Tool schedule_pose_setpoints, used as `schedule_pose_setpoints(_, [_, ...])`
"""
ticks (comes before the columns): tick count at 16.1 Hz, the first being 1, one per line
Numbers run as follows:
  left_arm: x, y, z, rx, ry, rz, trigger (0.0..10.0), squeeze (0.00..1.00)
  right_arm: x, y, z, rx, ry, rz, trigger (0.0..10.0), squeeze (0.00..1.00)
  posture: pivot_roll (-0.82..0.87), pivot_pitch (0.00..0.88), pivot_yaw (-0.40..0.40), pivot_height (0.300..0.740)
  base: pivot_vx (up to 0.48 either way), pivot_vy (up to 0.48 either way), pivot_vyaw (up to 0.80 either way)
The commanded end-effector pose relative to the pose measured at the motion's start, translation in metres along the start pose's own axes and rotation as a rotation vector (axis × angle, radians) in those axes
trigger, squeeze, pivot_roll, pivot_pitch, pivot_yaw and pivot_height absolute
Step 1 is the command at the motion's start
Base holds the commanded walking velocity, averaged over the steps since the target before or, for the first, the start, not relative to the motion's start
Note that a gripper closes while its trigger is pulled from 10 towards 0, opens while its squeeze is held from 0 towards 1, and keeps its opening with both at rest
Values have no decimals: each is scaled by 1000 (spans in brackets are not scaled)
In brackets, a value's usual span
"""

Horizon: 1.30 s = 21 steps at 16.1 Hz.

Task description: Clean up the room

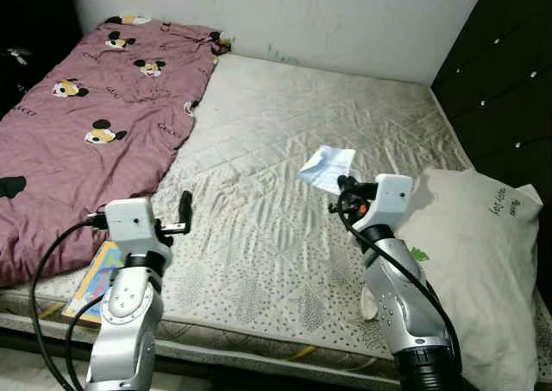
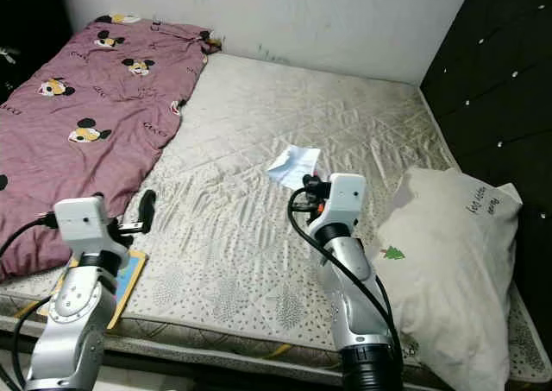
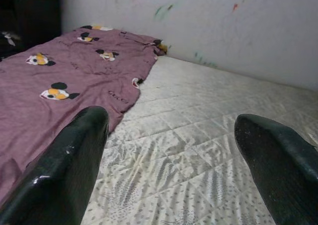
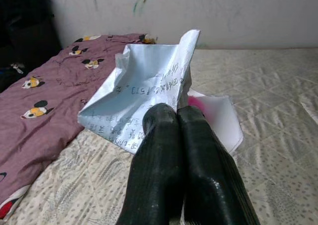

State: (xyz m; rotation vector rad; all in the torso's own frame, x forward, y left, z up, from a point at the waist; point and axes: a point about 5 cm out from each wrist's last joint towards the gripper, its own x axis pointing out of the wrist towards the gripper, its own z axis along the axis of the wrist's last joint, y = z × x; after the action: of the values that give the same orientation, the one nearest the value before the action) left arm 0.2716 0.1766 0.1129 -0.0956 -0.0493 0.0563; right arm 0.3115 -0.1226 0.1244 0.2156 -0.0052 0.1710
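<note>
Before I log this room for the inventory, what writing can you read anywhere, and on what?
"GUCCI", repeated: purple mouse-print blanket.
"1517"-like digits, uncertain, among handwritten lines too blurred to read: crumpled white paper sheet clamped in the right gripper.
Dark script: white pillow, too small to read.
Colourful book: cover unreadable.

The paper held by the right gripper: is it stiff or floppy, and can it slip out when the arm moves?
The paper is probably light and floppy: it is creased and bends above the right gripper. It may slip or tear, since the shut fingers pinch just one edge.
</note>
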Motion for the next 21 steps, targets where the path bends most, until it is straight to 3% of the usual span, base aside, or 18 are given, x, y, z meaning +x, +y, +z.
schedule_pose_setpoints(1, [0,-6,2,-7,-2,-25,10000,0,1,-5,2,-11,-2,-20,10000,0,-16,57,-65,740,0,480,0])
schedule_pose_setpoints(14, [1,-8,2,-16,-6,-28,10000,0,-1,-2,-10,-14,61,14,10000,0,-16,55,-66,740,0,480,0])
schedule_pose_setpoints(21, [-3,-17,7,-52,-35,-127,10000,0,-2,0,-12,1,68,37,10000,0,-17,61,-68,740,38,92,-332])
